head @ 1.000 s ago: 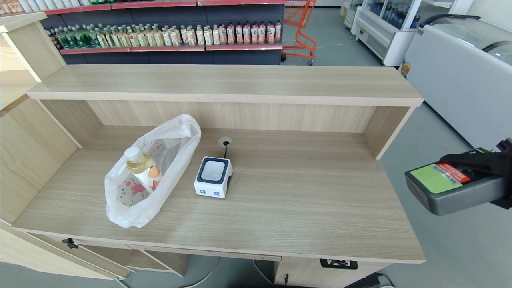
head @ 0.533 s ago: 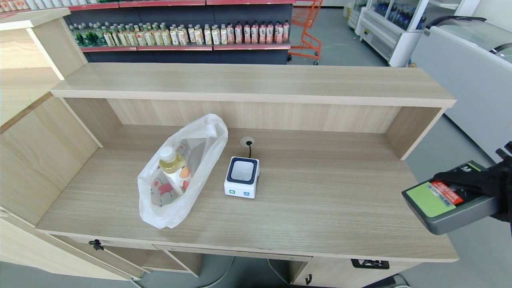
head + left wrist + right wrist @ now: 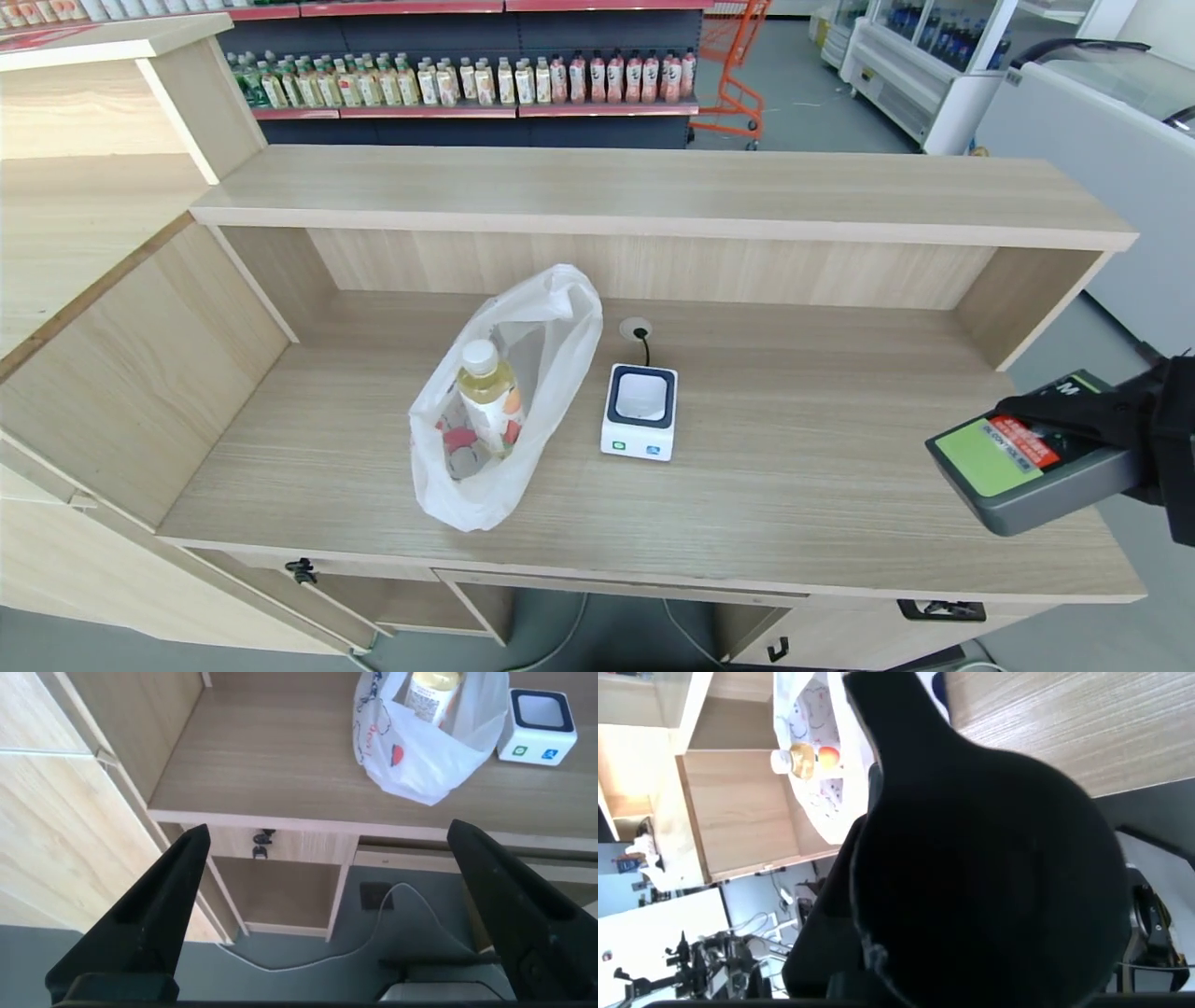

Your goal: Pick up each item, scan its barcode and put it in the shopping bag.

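Counter (image 3: 794,485) contents sit farther right in the head view than a second ago, a camera shift; the held box (image 3: 1018,467) now overlaps the counter's right end. Left wrist view: left gripper (image 3: 329,835), fingers wide apart, empty, before the counter's front edge. Head view: shopping bag (image 3: 509,411) containing a bottle (image 3: 490,397); scanner (image 3: 639,411) just beside it; right gripper (image 3: 1055,439) clamped on the box.

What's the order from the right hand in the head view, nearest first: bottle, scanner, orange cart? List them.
1. Scanner, counter centre, closest to the right hand.
2. Bottle, in the bag further left.
3. Orange cart, far aisle behind.
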### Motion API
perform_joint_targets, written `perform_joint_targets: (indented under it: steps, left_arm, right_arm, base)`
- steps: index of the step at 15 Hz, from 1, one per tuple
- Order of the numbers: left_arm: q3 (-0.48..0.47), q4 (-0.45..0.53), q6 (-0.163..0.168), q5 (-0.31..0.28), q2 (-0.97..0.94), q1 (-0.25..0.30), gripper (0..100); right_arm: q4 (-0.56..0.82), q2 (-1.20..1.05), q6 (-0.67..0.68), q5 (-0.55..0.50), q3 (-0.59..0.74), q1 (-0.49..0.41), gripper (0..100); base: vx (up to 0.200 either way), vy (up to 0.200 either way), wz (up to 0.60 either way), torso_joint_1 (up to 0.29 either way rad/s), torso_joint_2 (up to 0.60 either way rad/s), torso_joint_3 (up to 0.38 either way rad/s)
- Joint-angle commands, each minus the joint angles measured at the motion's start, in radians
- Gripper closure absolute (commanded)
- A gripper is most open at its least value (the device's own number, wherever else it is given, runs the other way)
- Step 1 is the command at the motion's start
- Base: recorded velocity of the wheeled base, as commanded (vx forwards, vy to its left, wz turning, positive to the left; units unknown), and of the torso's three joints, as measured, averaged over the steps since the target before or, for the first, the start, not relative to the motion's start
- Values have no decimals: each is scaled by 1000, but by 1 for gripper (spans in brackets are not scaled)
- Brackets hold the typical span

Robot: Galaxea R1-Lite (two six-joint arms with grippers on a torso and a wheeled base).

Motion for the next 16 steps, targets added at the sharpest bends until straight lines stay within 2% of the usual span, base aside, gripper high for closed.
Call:
perform_joint_targets:
  steps: [1,4,6,9,13,16]
  left_arm:
    - [0,0,0,0,2,0,0]
    - [0,0,0,0,2,0,0]
    - [0,0,-1,0,2,0,0]
    - [0,0,2,0,2,0,0]
    - [0,0,2,0,2,0,0]
    - [0,0,-1,0,2,0,0]
  right_arm:
    - [1,18,0,1,-9,1,100]
    - [1,26,-1,-1,-9,0,100]
    - [10,41,-15,-1,-3,-5,100]
    - [2,109,-109,-28,-20,-27,100]
    - [2,181,-120,-50,-109,-23,100]
    - [1,242,-121,-54,-126,-2,100]
  base:
    - [0,200,0,2,-2,2]
    - [0,200,0,2,2,4]
    - [0,0,0,0,0,0]
    - [0,0,0,0,0,0]
    - [200,0,0,2,0,1]
    - [0,0,0,0,0,0]
